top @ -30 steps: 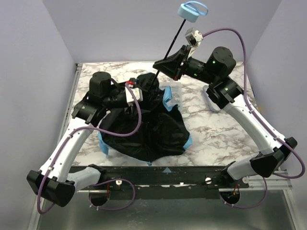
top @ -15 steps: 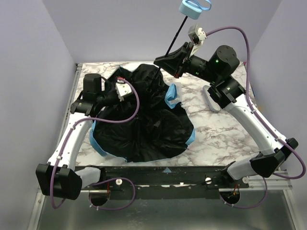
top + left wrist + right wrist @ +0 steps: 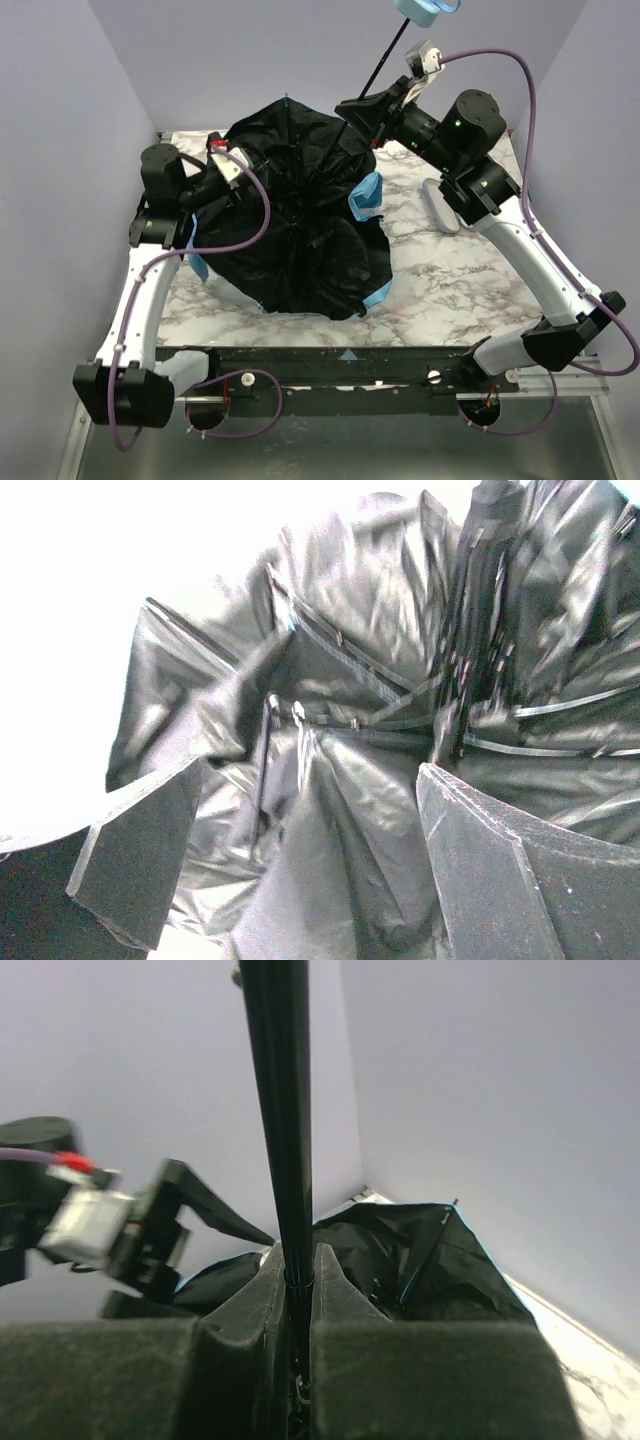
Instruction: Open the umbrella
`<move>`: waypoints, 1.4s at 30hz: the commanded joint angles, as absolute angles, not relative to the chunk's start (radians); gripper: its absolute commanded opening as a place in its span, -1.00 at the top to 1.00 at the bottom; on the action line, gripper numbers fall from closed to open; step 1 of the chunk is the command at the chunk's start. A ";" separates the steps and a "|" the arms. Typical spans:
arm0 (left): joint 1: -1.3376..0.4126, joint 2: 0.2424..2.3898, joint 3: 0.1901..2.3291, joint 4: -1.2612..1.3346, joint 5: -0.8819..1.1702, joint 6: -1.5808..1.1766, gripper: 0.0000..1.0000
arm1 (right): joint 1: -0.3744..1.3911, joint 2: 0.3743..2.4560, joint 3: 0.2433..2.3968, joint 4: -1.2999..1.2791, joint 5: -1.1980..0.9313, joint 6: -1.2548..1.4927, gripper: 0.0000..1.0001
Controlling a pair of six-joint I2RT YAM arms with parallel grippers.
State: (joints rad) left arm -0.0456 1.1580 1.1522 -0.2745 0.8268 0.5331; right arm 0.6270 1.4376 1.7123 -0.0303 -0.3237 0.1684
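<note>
- The right gripper (image 3: 298, 1278) is clamped shut on the umbrella's thin black shaft (image 3: 282, 1110). The rod runs up between its two pads, well below the handle.
- From that grip the shaft slants up and back toward the rear wall, and the light-blue handle (image 3: 420, 10) sits at the very top edge of the overhead view.
- The left gripper (image 3: 300, 850) has its fingers spread wide and holds nothing. Folds of black lining lie between and beyond them, but I cannot tell whether the cloth touches the pads.
- The canopy (image 3: 300, 225) is partly spread, a slack dome resting on the left-middle of the marble table (image 3: 460, 270). Its black inside faces up and sky-blue fabric peeks out at the rim (image 3: 368, 195).
- Thin ribs (image 3: 340, 655) cross the lining in the left wrist view, some of them bent at their joints.
- By my judgement the umbrella (image 3: 330, 180) is light. The shaft is stiff but smooth, so it could slide through a pinch, and it needs a firm, square hold.
- The cloth is limp and gives no purchase, and the ribs look easy to kink. The better places to push are the runner on the shaft or the rib hub — not the fabric, nor a single rib.
</note>
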 commanded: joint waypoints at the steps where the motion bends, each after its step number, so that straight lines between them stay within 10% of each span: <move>1: -0.132 1.028 1.116 0.041 0.810 0.464 -0.74 | 0.626 1.448 1.757 -0.041 -0.190 0.219 0.99; 10: -0.467 0.995 1.072 -0.017 0.673 0.898 0.19 | 0.636 1.479 1.767 -0.044 -0.062 0.282 0.99; 14: -0.604 1.042 1.094 -0.082 0.558 1.032 0.31 | 0.658 1.477 1.771 -0.051 -0.004 0.288 0.99; 32: -0.723 1.405 1.197 -0.095 0.099 1.156 0.26 | 0.683 1.482 1.873 -0.090 0.040 0.398 0.99; 42: -0.789 1.343 1.109 -0.416 0.351 0.992 -0.53 | 0.683 1.525 1.962 -0.010 0.043 0.344 0.99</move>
State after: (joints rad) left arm -0.7738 1.3720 1.1824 -0.1951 0.2359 1.0988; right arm 0.6781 1.5318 1.8614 -0.1856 0.0299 0.3363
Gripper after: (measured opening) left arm 0.686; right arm 0.069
